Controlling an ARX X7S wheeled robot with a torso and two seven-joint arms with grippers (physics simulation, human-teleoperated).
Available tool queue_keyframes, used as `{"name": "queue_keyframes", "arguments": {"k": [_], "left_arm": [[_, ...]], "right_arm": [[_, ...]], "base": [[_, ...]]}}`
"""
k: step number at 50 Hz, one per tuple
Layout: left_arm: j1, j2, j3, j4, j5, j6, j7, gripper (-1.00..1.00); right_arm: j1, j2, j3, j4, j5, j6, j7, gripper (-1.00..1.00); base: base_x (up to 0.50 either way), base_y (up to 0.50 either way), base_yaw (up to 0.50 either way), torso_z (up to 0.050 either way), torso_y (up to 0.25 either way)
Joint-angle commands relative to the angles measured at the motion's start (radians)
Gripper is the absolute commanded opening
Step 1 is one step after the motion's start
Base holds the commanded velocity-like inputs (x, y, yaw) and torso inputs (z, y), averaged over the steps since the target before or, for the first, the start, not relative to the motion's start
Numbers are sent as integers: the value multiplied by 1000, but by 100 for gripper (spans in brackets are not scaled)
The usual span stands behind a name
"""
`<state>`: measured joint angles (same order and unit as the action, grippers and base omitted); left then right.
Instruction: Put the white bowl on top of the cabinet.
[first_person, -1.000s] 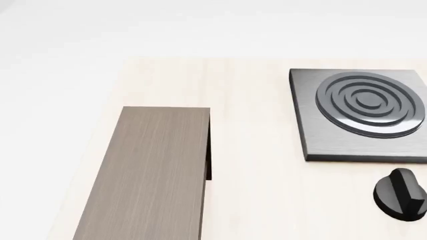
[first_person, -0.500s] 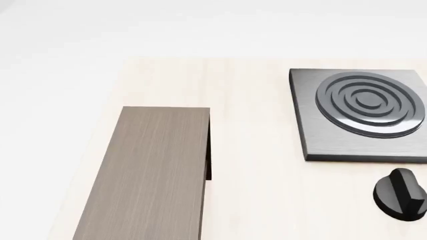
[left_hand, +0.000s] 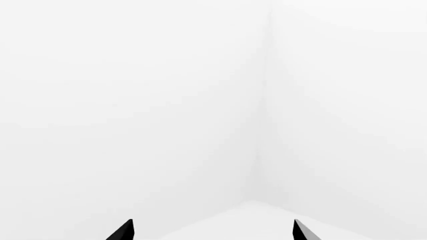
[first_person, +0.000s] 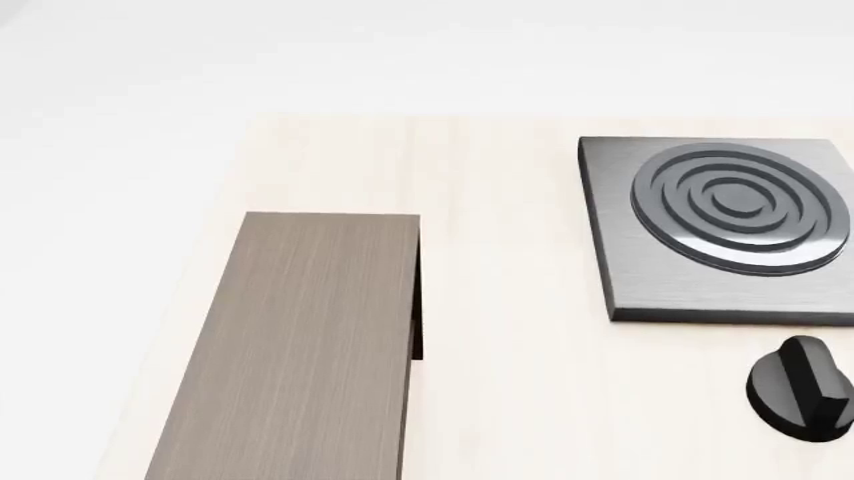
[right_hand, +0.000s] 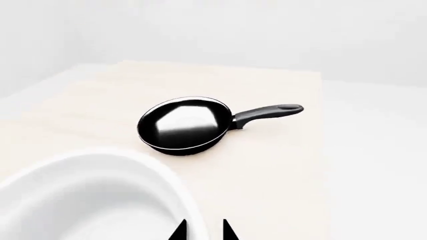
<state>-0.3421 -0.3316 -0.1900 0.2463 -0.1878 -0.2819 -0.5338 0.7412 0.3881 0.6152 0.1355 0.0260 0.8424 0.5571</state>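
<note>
The white bowl (right_hand: 87, 195) fills the near corner of the right wrist view, glossy with a thick rim. My right gripper (right_hand: 203, 231) has its two dark fingertips close together astride the bowl's rim, one inside and one outside, shut on it. The cabinet (first_person: 307, 340), a long box with a grey-brown wood-grain top, lies on the left of the table in the head view. The bowl and both arms are out of the head view. My left gripper (left_hand: 212, 231) is open and empty, facing only blank white space.
A black frying pan (right_hand: 183, 124) with its handle lies on the light wooden table (right_hand: 280, 165) beyond the bowl. In the head view a square grey stove plate (first_person: 627, 280) with rings sits at the right, with a black knob (first_person: 801, 390) in front of it.
</note>
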Motion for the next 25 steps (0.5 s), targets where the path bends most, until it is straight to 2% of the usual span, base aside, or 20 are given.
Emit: {"name": "queue_keyframes", "arguments": {"k": [1,14,19,20,25], "left_arm": [[-2,-3,2,2,-3,-3,-3,100],[-5,-7,3,17,-11,-21,-5,100],[-9,-11,3,24,-15,-34,-7,100],[-10,-13,0,30,-19,-41,-7,100],[-12,-14,0,30,-21,-42,-8,100]], "right_arm": [[107,31,-105,-61,-29,37,-13,-100],[364,78,-237,50,-38,91,-22,-100],[393,79,-252,80,-36,85,-26,-100],[477,83,-267,176,-31,69,-28,-100],[582,89,-293,316,-31,29,-28,-100]], "base": [[0,0,0,0,0],[0,0,0,0,1],[0,0,0,0,2],[0,0,0,0,0],[0,0,0,0,0]]}}
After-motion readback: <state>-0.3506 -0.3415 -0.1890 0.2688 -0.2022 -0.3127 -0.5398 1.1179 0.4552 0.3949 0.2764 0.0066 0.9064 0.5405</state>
